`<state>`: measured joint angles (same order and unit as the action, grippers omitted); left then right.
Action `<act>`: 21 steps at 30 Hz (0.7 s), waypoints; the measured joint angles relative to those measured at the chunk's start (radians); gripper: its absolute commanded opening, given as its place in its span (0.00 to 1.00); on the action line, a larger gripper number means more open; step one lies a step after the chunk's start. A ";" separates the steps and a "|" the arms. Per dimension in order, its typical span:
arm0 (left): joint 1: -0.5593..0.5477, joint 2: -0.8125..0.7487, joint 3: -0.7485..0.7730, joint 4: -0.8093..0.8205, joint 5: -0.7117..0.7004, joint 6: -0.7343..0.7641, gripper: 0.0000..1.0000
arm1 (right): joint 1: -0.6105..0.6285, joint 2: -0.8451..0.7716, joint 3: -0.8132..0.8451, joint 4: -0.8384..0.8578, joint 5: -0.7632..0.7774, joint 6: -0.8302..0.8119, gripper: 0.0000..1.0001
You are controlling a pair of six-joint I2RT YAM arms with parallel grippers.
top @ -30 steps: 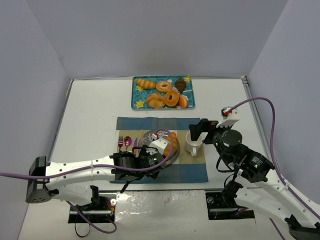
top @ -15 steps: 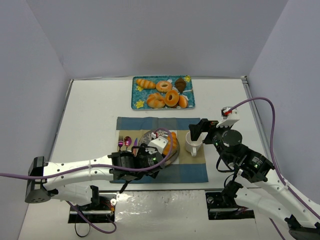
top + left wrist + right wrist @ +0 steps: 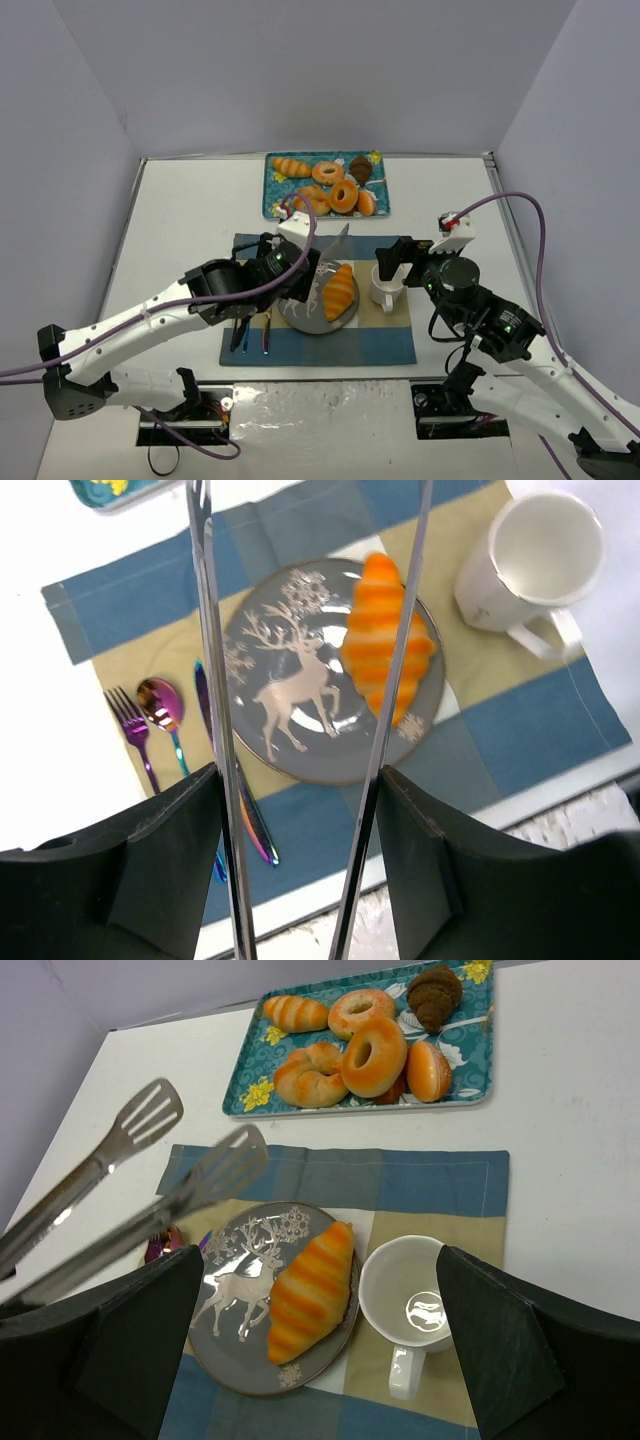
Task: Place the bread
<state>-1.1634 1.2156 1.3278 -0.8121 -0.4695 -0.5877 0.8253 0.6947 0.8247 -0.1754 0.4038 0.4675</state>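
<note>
Orange-striped croissant (image 3: 368, 648) lies on grey deer-patterned plate (image 3: 300, 752), blue-tan checked placemat (image 3: 520, 720).

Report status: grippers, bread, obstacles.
Left gripper holds the tongs, tips apart, in the air. Right gripper open, empty, beside the mug. Croissant lying on the plate, clear of the tongs. Nothing blocking.

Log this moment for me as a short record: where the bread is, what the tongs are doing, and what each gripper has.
bread: croissant lying on the right half of the deer plate
tongs: open, empty, held above the plate
left gripper: shut on the tongs
right gripper: open, empty, by the mug
mug: upright on the placemat, right of the plate
tray: more pastries, beyond the placemat
</note>
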 measured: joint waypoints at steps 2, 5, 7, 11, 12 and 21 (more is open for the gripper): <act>0.086 0.013 0.023 0.015 0.041 0.033 0.55 | 0.000 0.008 0.002 0.000 0.000 0.000 1.00; 0.193 0.043 0.058 0.037 0.082 0.065 0.55 | 0.000 0.017 0.010 0.000 0.000 -0.001 1.00; 0.250 0.083 0.108 0.048 0.113 0.088 0.55 | 0.000 0.024 0.015 0.000 -0.001 -0.003 1.00; 0.369 0.182 0.204 0.087 0.184 0.117 0.55 | 0.000 0.029 0.022 0.001 -0.001 -0.005 1.00; 0.392 0.204 0.215 0.095 0.196 0.120 0.55 | 0.000 0.030 0.023 0.001 -0.001 -0.006 1.00; 0.559 0.413 0.278 0.139 0.299 0.126 0.54 | 0.000 0.028 0.028 0.001 -0.001 -0.008 1.00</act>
<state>-0.6044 1.6288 1.6060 -0.6730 -0.1710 -0.4613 0.8253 0.7232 0.8532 -0.1741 0.4026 0.4599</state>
